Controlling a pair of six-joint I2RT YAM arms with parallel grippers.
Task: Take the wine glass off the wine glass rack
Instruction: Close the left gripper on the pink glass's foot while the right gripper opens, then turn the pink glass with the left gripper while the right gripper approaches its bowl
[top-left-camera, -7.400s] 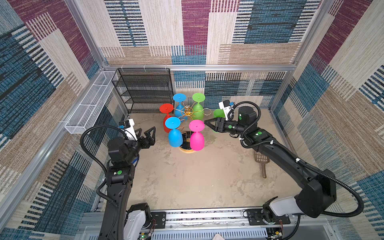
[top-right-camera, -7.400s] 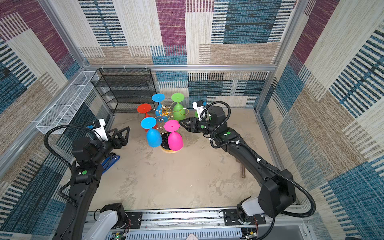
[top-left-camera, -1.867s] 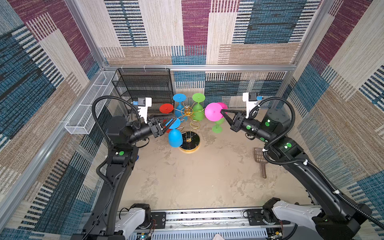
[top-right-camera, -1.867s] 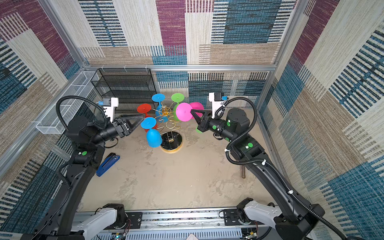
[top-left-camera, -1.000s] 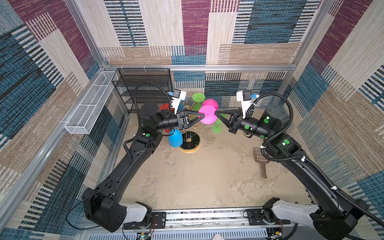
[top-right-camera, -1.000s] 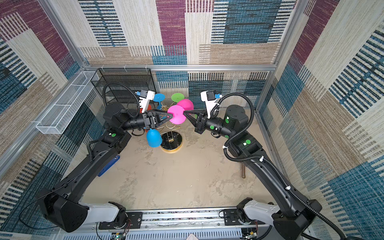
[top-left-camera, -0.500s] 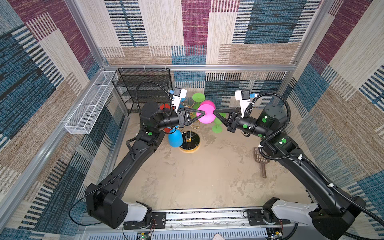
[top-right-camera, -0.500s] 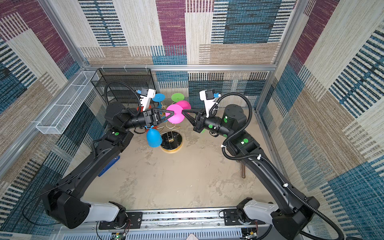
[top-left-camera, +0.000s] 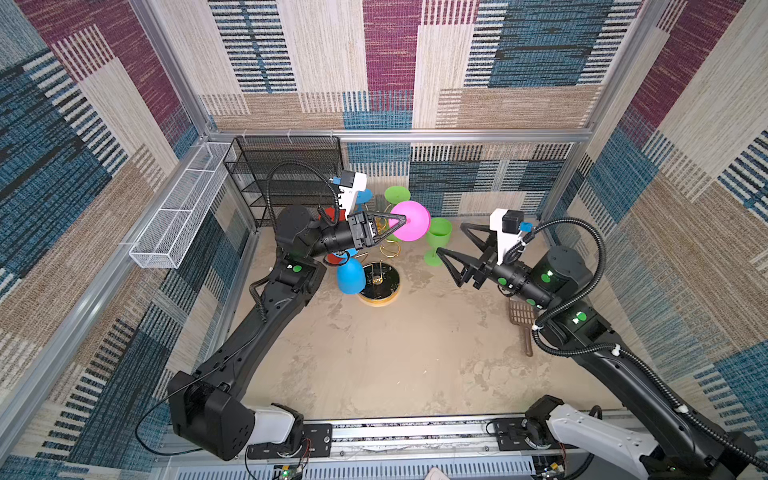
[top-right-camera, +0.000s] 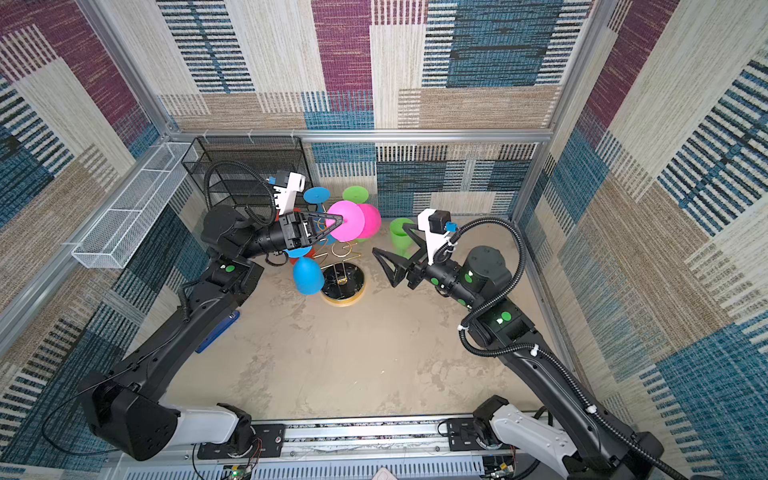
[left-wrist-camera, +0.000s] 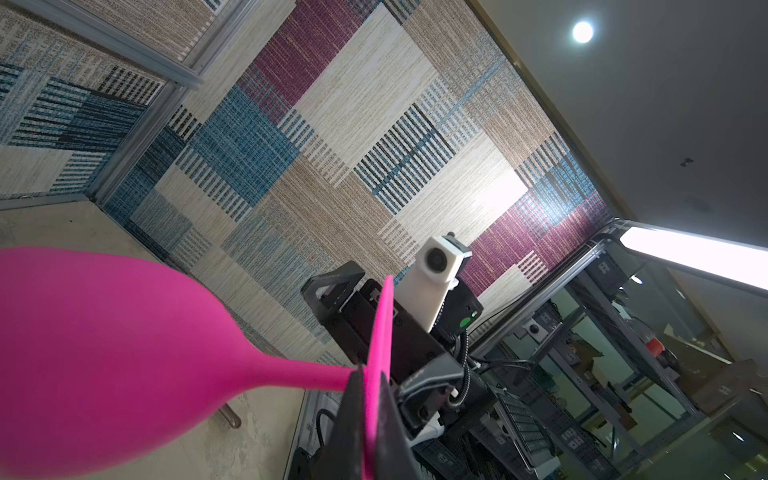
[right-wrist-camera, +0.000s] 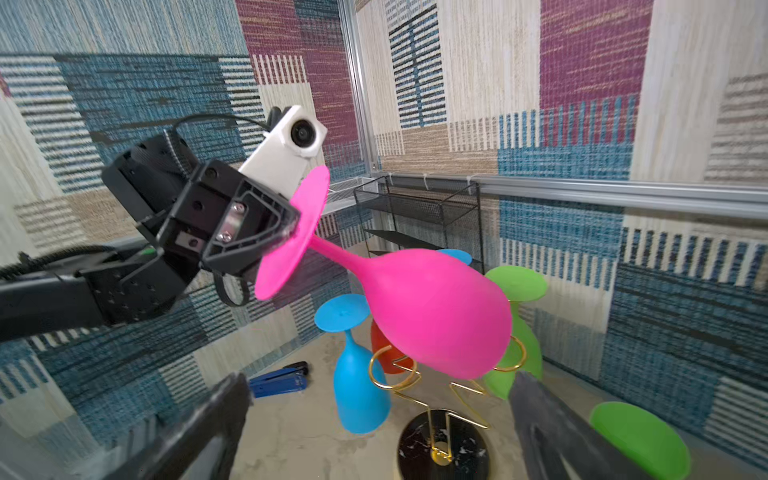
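Note:
The pink wine glass (top-left-camera: 411, 221) (top-right-camera: 351, 221) lies sideways in the air above the wine glass rack (top-left-camera: 380, 287) (top-right-camera: 344, 286), a gold wire stand on a round black base. My left gripper (top-left-camera: 402, 217) (top-right-camera: 338, 217) (left-wrist-camera: 370, 376) is shut on the rim of the glass's flat foot. In the right wrist view the pink bowl (right-wrist-camera: 432, 307) hangs just over the gold loops (right-wrist-camera: 390, 370). My right gripper (top-left-camera: 453, 240) (top-right-camera: 390, 239) (right-wrist-camera: 378, 380) stands wide open to the right of the glass, holding nothing.
Two blue glasses (top-left-camera: 350, 280), a red one (top-left-camera: 332, 216) and a green one (top-left-camera: 397, 194) hang on the rack. Another green glass (top-left-camera: 436, 241) stands on the floor behind my right gripper. Black mesh shelf (top-left-camera: 286, 174), white basket (top-left-camera: 178, 216), blue stapler (top-right-camera: 216, 332), brown scoop (top-left-camera: 521, 320).
My left gripper closed on the pink glass's foot. My right gripper let go of the glass, opened wide and drew back to the right.

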